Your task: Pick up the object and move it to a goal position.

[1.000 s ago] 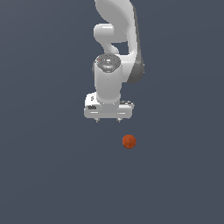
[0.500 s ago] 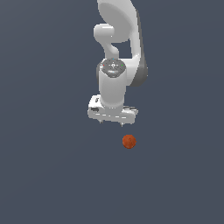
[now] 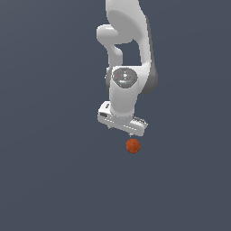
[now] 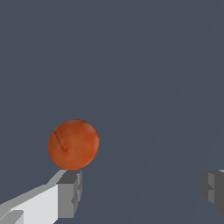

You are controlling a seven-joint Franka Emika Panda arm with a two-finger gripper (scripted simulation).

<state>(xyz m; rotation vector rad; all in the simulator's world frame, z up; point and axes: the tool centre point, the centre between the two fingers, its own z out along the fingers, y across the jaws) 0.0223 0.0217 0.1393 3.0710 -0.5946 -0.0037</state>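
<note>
The object (image 3: 133,145) is a small orange-red mottled sphere resting on the dark grey floor, just below the white hand in the exterior view. In the wrist view the object (image 4: 73,144) sits close in front of one fingertip (image 4: 70,192), off to that finger's side and not between the two. My gripper (image 4: 142,189) is open with a wide gap and nothing held. In the exterior view the gripper (image 3: 131,133) hangs from the white arm just above the sphere, its fingers mostly hidden by the hand.
A plain dark grey surface (image 3: 54,180) surrounds the arm and sphere. No other objects show.
The arm has come down and shifted toward the exterior view's right, closing on the sphere. The sphere has stayed where it was.
</note>
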